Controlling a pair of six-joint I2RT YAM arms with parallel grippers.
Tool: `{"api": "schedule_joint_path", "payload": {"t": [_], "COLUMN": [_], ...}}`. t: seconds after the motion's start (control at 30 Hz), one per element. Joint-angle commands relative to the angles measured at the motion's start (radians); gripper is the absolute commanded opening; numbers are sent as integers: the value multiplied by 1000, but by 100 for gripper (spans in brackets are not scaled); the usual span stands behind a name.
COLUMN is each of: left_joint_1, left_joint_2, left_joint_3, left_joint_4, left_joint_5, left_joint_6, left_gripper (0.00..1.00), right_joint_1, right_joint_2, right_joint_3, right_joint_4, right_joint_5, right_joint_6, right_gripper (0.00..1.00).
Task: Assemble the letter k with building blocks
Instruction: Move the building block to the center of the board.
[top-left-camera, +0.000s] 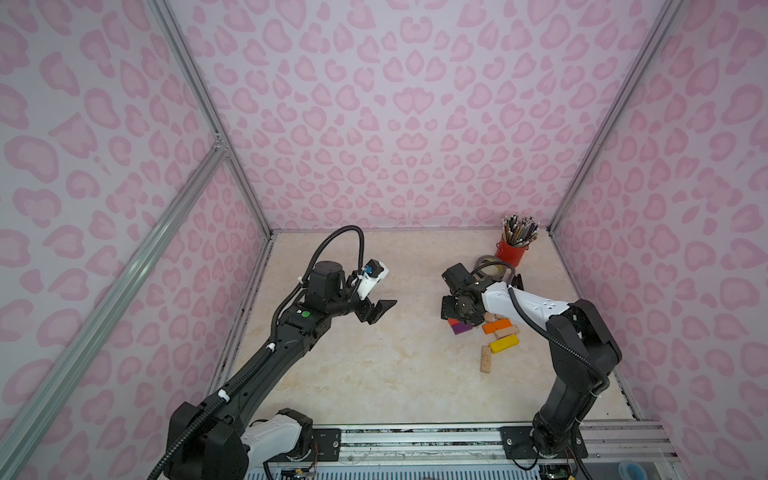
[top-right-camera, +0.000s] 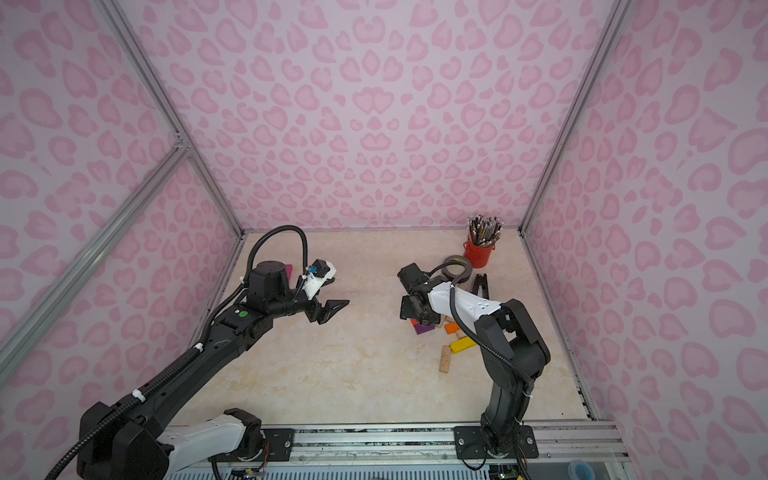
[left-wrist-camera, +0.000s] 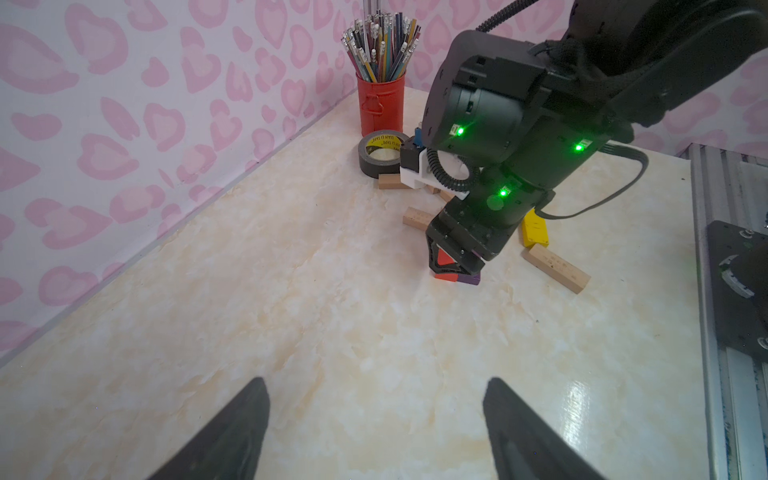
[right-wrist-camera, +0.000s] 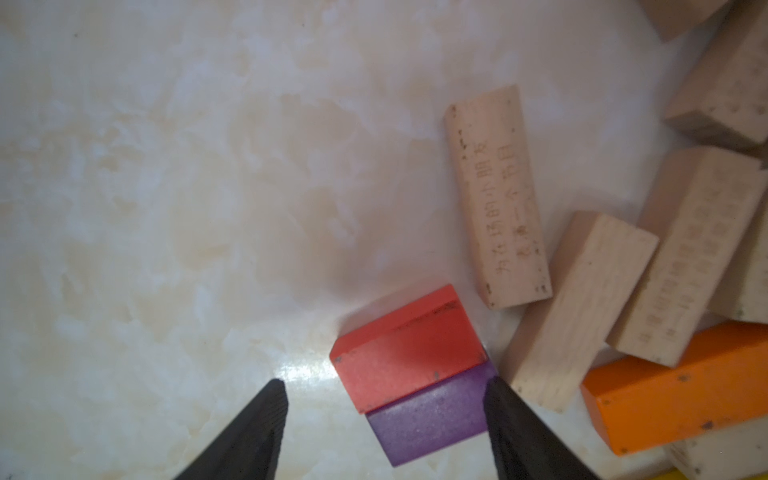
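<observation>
Straddling the red block (right-wrist-camera: 403, 345) and purple block (right-wrist-camera: 432, 419) toward the bench's (top-left-camera: 374, 374) right edge, the right gripper (right-wrist-camera: 384, 381) has jaws apart, unclamped; the left gripper (left-wrist-camera: 376, 380) gapes empty. Likely light, stiff, smooth wood: pinch the long sides.

- Bright, even light, prob. from above; shadows soft & faint.
- Glare on table (left-wrist-camera: 582, 409) in left wrist view; small shiny patch beside red block (right-wrist-camera: 407, 357) in right wrist view.
- Right wrist view soft; wood blocks (right-wrist-camera: 690, 257) near edge blurred.
- Top views wide-angle: wall rails (top-left-camera: 200, 95) splay toward corners.
</observation>
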Motion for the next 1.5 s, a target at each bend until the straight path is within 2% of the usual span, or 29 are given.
{"api": "schedule_joint_path", "payload": {"t": [0.0, 0.37, 0.63, 0.73, 0.9, 1.17, 1.3, 1.47], "left_joint_1": [1, 1, 1, 1, 1, 1, 12, 111], "left_joint_2": [3, 16, 16, 15, 10, 8, 4, 14], "left_joint_3": [13, 19, 17, 18, 14, 10, 6, 18], "left_joint_4": [-20, -35, -32, -33, -31, -26, 4, 46], "left_joint_5": [49, 40, 18, 11, 5, -37, -145, -204], "left_joint_6": [35, 45, 46, 46, 48, 43, -15, -140], "left_gripper": [84, 84, 84, 84, 84, 84, 84, 84], "right_joint_1": [6, 10, 27, 32, 42, 55, 87, 173], "right_joint_2": [13, 58, 100, 119, 146, 150, 161, 240], "right_joint_3": [-13, -28, 16, 31, 48, 69, 96, 152], "right_joint_4": [-11, 66, 90, 90, 97, 131, 156, 279], "right_joint_5": [42, -17, -20, 11, 33, 40, 12, -41], "right_joint_6": [37, 37, 58, 91, 108, 92, 123, 291], "right_gripper": [78, 71, 66, 58, 51, 30, 25, 26]}}
